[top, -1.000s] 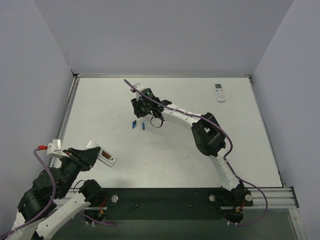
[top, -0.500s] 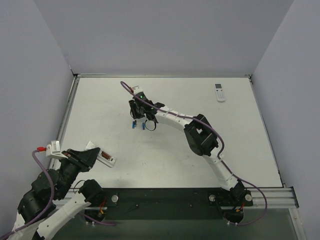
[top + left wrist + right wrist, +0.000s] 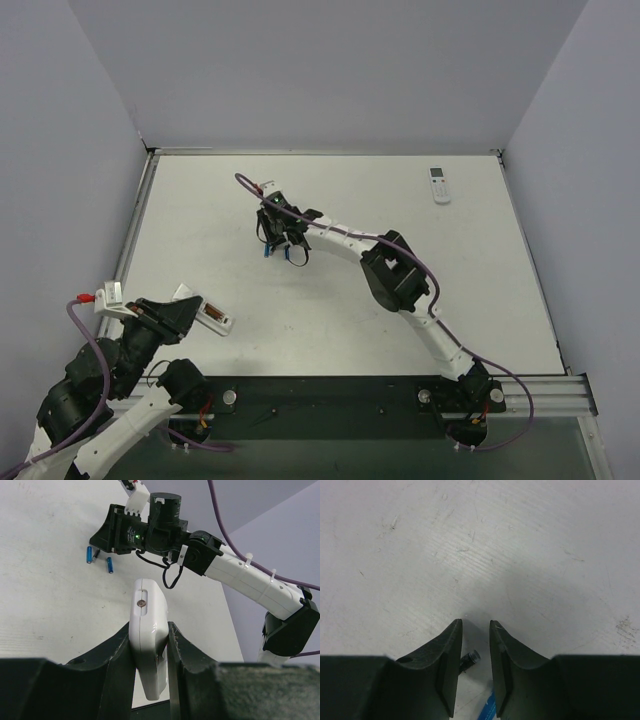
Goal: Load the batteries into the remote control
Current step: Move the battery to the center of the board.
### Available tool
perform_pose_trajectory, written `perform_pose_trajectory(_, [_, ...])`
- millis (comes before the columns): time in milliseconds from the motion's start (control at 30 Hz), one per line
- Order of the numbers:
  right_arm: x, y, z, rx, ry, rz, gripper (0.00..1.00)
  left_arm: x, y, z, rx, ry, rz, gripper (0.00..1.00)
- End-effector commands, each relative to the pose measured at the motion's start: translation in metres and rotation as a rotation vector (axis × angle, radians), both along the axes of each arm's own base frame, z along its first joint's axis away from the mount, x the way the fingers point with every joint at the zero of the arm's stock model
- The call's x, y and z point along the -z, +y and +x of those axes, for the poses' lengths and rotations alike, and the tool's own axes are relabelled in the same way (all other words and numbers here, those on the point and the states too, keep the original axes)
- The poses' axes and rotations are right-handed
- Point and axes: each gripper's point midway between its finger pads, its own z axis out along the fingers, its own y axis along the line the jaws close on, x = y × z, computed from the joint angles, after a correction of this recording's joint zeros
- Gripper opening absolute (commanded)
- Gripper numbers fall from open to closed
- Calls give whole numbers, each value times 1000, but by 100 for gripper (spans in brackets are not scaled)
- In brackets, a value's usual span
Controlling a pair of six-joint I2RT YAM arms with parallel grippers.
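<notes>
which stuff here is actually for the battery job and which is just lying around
For the job:
- remote control, clamped in the left gripper
- batteries, two blue ones lying at the right gripper

Lying about:
- second white remote, far right, apart from both arms

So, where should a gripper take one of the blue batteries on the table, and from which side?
Probably across its middle, from straight above. The battery lies flat on the table, so only its long round sides are free; the jaws should straddle it crosswise. The other battery lies apart, leaving room for a finger.
</notes>
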Motion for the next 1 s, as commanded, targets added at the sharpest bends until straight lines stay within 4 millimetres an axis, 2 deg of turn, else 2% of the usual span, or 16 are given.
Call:
perform_pose_trajectory(0, [-3, 3, -1, -6, -21, -30, 23, -16, 1, -4, 16, -53, -66, 0])
perform_pose_trajectory(100, [-2, 3, -5, -15, -19, -38, 19, -17, 0, -5, 19, -53, -69, 0])
perform_pose_trajectory(267, [2, -1, -15, -39, -9, -61, 19, -16, 1, -5, 19, -52, -72, 0])
perform_pose_trajectory(367, [-4, -5, -20, -55, -9, -63, 19, -15, 0, -5, 18, -49, -71, 0])
perform_pose_trajectory(467, [1, -10, -27, -70, 1, -72, 19, -15, 0, -5, 20, -50, -74, 0])
perform_pose_trajectory(567, [-7, -12, -31, -82, -2, -64, 19, -15, -1, -5, 26, -49, -78, 0])
perform_pose_trajectory(633, [-5, -14, -35, -96, 4, -66, 19, -14, -2, -5, 26, -47, -77, 0])
perform_pose_trajectory(833, [-8, -19, -39, -111, -2, -76, 19, -15, -3, -5, 31, -47, -84, 0])
perform_pose_trajectory(967, [-6, -16, -50, -176, 16, -73, 19, -14, -4, -5, 33, -45, -86, 0])
